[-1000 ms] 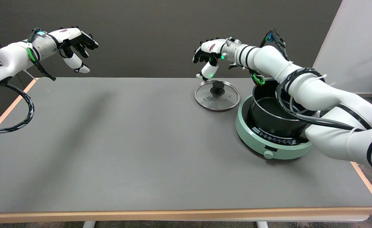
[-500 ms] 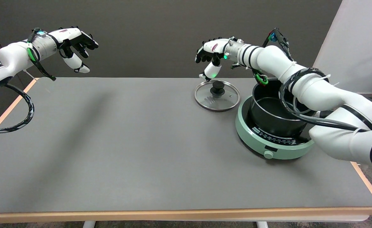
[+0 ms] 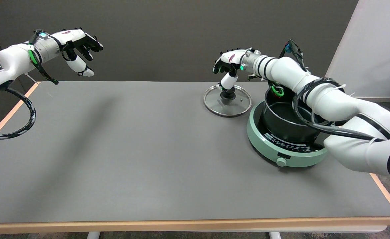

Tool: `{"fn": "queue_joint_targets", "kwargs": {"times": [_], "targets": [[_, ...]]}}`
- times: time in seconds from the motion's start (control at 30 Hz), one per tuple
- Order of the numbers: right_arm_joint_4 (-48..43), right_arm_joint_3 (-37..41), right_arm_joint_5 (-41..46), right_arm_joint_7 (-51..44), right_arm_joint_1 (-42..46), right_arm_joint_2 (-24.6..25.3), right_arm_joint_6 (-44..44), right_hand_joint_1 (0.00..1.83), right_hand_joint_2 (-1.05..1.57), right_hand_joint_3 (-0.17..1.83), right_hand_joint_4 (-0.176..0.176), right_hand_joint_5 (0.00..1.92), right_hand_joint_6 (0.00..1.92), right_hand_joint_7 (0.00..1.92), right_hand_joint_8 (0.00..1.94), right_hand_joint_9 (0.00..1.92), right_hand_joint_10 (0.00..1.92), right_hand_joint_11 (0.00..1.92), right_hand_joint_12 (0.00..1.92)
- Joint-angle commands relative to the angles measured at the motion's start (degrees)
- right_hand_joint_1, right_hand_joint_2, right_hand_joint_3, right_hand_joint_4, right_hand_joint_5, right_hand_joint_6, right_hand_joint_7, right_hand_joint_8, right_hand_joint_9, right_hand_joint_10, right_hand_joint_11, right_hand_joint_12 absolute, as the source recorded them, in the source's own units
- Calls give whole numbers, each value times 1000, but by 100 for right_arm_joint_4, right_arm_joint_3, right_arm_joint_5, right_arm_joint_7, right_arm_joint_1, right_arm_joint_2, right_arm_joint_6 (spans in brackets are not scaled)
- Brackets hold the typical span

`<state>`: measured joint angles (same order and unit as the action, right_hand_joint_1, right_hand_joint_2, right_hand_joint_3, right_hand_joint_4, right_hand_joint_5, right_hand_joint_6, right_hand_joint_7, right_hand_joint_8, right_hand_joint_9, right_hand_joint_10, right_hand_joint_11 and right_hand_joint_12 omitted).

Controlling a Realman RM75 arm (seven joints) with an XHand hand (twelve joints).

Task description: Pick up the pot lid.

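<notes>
The pot lid (image 3: 227, 107) is a round glass disc with a metal rim and a black knob (image 3: 228, 95) in its middle. It lies flat on the grey table, just left of the cooker. My right hand (image 3: 229, 66) hangs directly over the knob, fingers pointing left and thumb pointing down. Its lowest fingertip (image 3: 223, 87) is just above the knob or touching its top; I cannot tell which. The hand holds nothing.
A black pot (image 3: 289, 121) stands open on a pale green induction cooker (image 3: 282, 151) at the right, close against the lid's rim. The idle left hand (image 3: 77, 44) is held in the air at the upper left. The table's orange edge (image 3: 181, 225) runs along the front.
My right hand has moved to the right and down, from beyond the lid's far left rim to right above the knob. The lid has not moved.
</notes>
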<state>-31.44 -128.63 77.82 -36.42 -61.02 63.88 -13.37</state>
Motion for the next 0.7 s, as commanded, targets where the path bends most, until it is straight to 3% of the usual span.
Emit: {"fn": "queue_joint_targets", "kwargs": {"times": [0.03,0.37,0.7], "targets": [[439,23,-36,-28,90,229,848,812,527,941,25,539,237,605,198,560,432,401,1011],[1030,23,-44,-28,122,490,1039,822,535,926,21,524,234,577,210,554,384,385,975],[964,4,-44,-28,146,543,928,826,540,927,19,533,240,577,210,557,382,385,972]]}}
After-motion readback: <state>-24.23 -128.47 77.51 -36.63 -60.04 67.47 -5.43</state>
